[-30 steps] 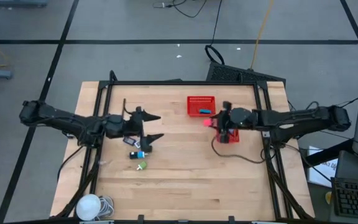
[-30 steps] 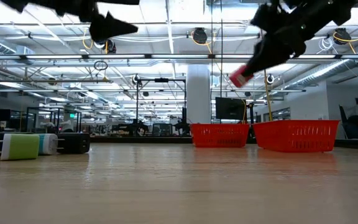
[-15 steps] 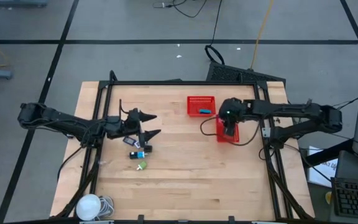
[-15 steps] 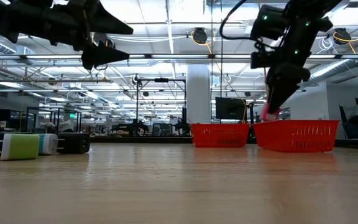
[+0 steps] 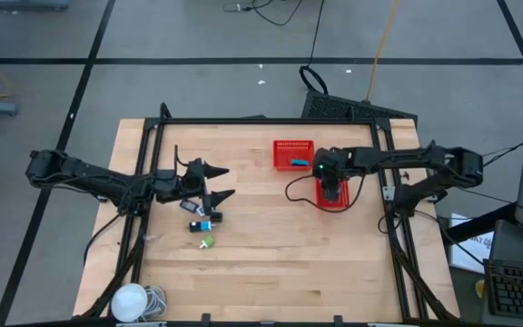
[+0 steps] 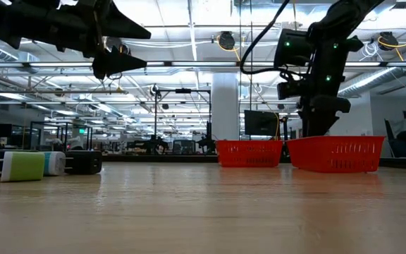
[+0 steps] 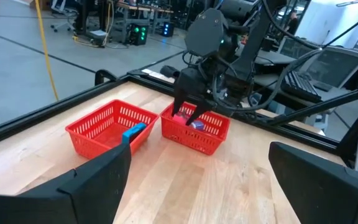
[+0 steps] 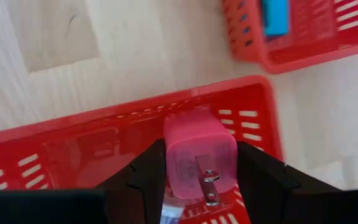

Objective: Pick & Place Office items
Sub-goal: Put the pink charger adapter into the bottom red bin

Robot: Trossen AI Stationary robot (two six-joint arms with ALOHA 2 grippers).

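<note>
Right fingers (image 8: 197,168): clamped on the pink charger (image 8: 199,158), down inside a red basket (image 8: 67,155) by the desk's (image 5: 271,263) right edge
Left fingers (image 5: 221,183): spread wide, hovering over small items (image 5: 203,222) near the left edge

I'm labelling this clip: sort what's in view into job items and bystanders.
Job:
pink charger, gripped by the right hand over a red basket
blue piece in the other basket
green piece
open left hand

Just lying about:
white bulb
</note>
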